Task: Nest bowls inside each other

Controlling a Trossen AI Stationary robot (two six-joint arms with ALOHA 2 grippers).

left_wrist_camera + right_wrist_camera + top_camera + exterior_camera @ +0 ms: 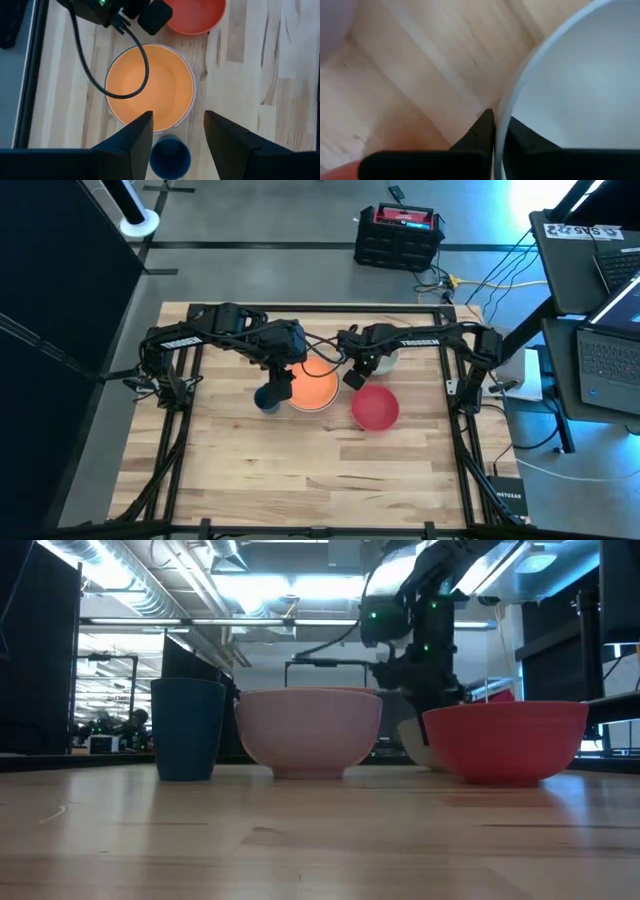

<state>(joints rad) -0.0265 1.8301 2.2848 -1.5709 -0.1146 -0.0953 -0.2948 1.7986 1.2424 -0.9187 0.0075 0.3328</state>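
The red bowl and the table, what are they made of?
The red bowl looks like plastic: one plain colour, smooth, with a soft shine and a thin rim. The table looks like wood: pale planks with grain lines and darker streaks, a fairly matte top. That is only how they look.

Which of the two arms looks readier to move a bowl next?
The right. Its gripper is already pinched on the white bowl's rim, so it could likely lift next. The left gripper hangs open above the orange bowl, holding nothing.

Right hand (493,127) lowered, fingers pinched shut, left hand (173,131) raised, fingers partly open
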